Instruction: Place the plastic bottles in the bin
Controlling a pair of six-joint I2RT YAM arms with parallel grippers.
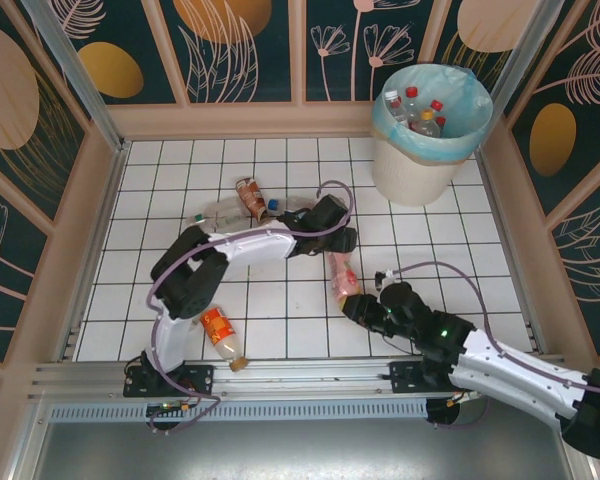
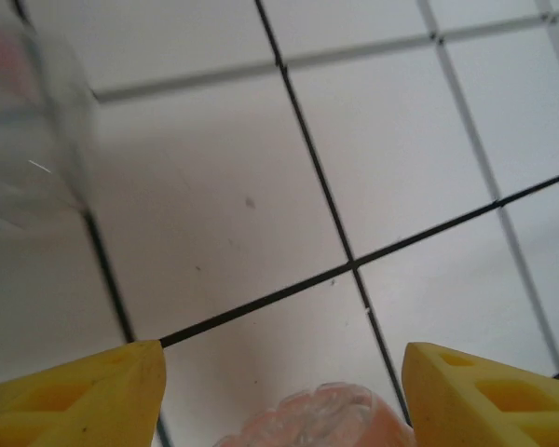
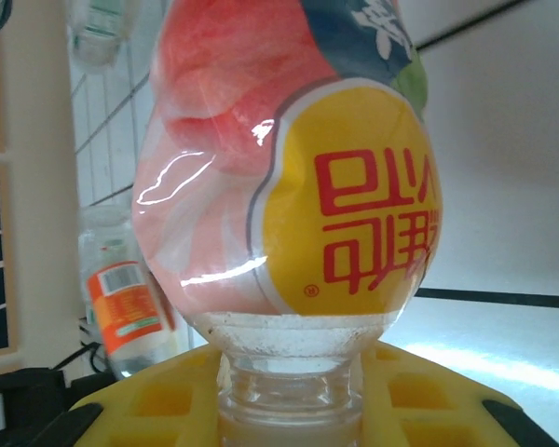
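A pink-labelled plastic bottle is held above the tiled floor between my two grippers. My right gripper is shut on its neck; in the right wrist view the yellow fingers clamp the clear neck under the pink and yellow label. My left gripper is at the bottle's other end. In the left wrist view it stands open, and the bottle's base sits between the fingers without touching them. The bin, lined with a blue bag, stands at the far right with several bottles inside.
An orange-labelled bottle lies by the left arm's base and is also in the right wrist view. A brown-labelled bottle and a clear one lie behind the left arm. Walls stand on three sides of the tiled floor.
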